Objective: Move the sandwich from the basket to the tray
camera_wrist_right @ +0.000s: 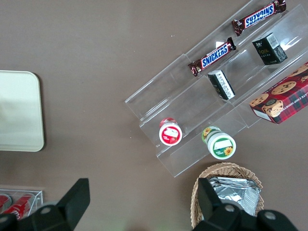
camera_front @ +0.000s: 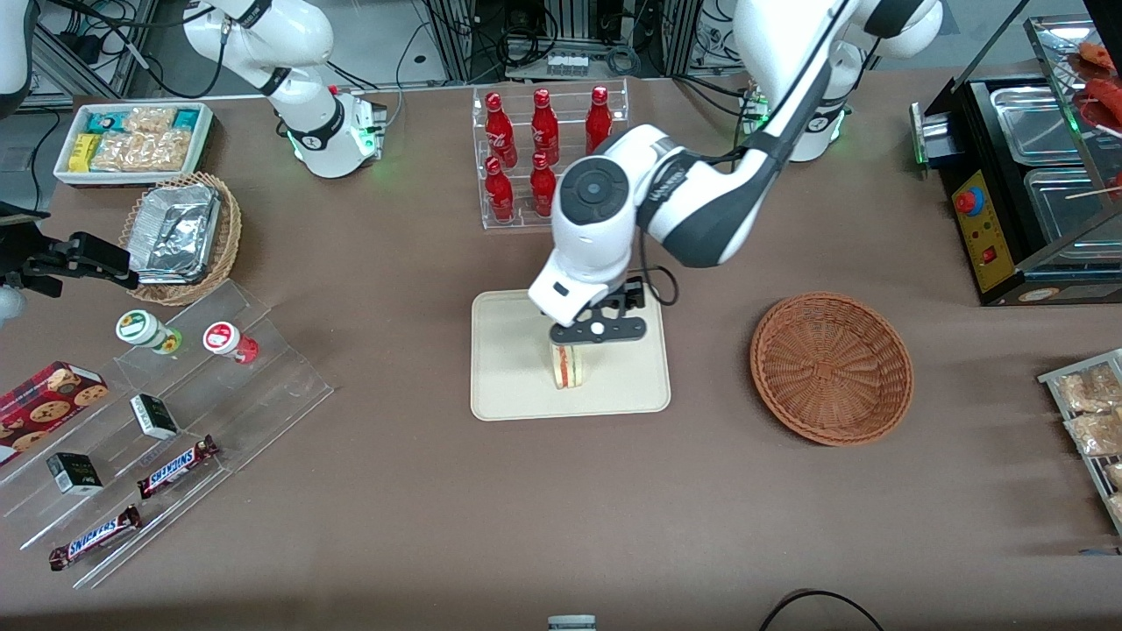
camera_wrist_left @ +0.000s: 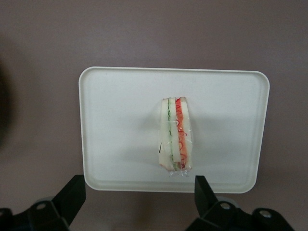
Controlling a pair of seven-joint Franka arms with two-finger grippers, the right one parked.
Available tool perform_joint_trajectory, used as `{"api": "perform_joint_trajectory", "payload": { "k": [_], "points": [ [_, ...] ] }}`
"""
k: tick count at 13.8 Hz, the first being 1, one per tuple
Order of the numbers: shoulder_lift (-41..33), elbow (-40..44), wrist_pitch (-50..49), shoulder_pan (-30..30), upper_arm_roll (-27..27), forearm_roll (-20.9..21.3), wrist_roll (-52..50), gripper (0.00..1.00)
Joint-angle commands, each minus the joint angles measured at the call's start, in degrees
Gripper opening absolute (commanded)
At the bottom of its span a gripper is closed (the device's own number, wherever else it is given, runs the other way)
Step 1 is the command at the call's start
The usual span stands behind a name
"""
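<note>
My gripper [camera_front: 589, 340] hangs well above the tray [camera_front: 508, 386], directly over the sandwich [camera_front: 570, 365]. Its jaws are spread wide and hold nothing; in my wrist view both fingers [camera_wrist_left: 72, 197] stand well clear of the sandwich [camera_wrist_left: 175, 134], one to each side, with the tray [camera_wrist_left: 115, 96] lying between them.

The sandwich stands on the tray on one edge, its red and green filling stripes facing up toward my wrist camera, clear wrap showing at one end. It sits near the middle of the tray, roughly midway along the tray's length, and touches nothing but the tray floor. No part of it reaches the tray's rim.

The basket [camera_front: 831, 368] is on the table beside the tray, toward my working arm's end, well apart from the tray and with nothing in it.

A clear rack of red bottles [camera_front: 543, 149] stands farther from the front camera than the tray, near its edge but not touching it. Toward the parked arm's end from the tray there is a stepped clear display [camera_front: 175, 421] with two round tubs [camera_front: 149, 331], small dark boxes and two Snickers bars [camera_front: 175, 466]. Farther from the camera than that display is a lighter wicker basket holding foil trays [camera_front: 180, 230], and a white bin of snack packets [camera_front: 136, 140].
</note>
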Motion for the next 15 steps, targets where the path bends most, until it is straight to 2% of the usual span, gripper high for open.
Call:
{"api": "perform_joint_trajectory", "payload": {
  "k": [1, 5, 7, 15],
  "points": [
    [-4.4, -1.2, -3.5, 3.7, 0.7, -1.8, 1.6, 1.00],
    [-6.6, -1.3, -6.4, 8.6, 0.6, -1.8, 7.3, 1.00],
    [-7.6, -1.3, -7.2, 10.8, 0.6, -3.3, 10.5, 1.00],
    [-11.8, -2.7, -13.0, 20.6, 0.7, -3.3, 23.5, 1.00]
  ]
}}
